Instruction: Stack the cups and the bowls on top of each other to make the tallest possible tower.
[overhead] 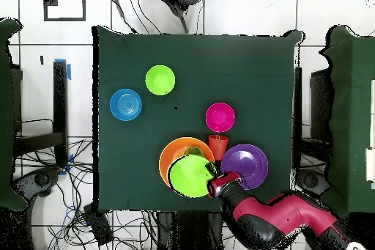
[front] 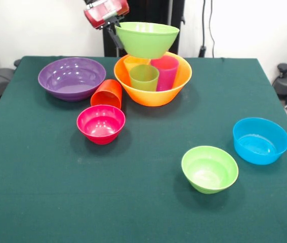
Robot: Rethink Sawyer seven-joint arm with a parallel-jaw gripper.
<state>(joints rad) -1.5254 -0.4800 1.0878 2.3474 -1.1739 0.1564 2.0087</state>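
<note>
- Six bowls and four tumblers are shown on a dark green table; one red and black arm enters at the side of the large bowls.
- The large orange bowl is seen upright toward the far middle of the cloth. Three tumblers stand upright inside it: a yellow tumbler, a light green tumbler and a magenta tumbler.
- The large light green bowl is held upright above these tumblers, over the orange bowl; whether its base touches the tumblers cannot be told.
- The gripper is placed at the rim of the large light green bowl, on the side nearest the purple bowl, and is seen clamped on that rim. In the overhead view the gripper is seen at the same rim.
- The wide purple bowl is set upright just beside the orange bowl.
- The orange-red tumbler is seen lying tilted on its side between the purple bowl and the orange bowl, its mouth turned toward the small pink-red bowl, which sits upright just in front of it.
- The small light green bowl and the medium blue bowl are seen upright and near each other, well apart from the other pieces.
</note>
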